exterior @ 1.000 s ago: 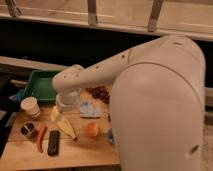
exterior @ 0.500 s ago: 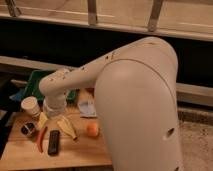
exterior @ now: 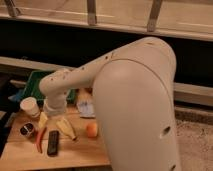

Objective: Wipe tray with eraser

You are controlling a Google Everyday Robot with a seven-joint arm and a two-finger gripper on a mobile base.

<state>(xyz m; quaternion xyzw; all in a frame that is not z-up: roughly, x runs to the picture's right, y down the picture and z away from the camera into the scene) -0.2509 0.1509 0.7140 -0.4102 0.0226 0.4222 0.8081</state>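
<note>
Camera view, gripper (exterior: 54, 114) hanging over the left half of the table (exterior: 80, 155), pincer spread wide, empty; eraser (exterior: 52, 142) flat near the front edge, beside a carrot (exterior: 40, 140); green tray (exterior: 32, 76) at the back-left corner.

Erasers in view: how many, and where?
1. The eraser lies flat on the table's front left, just right of the carrot. The gripper hangs behind it, near the white cup. The arm could hide others.
</note>
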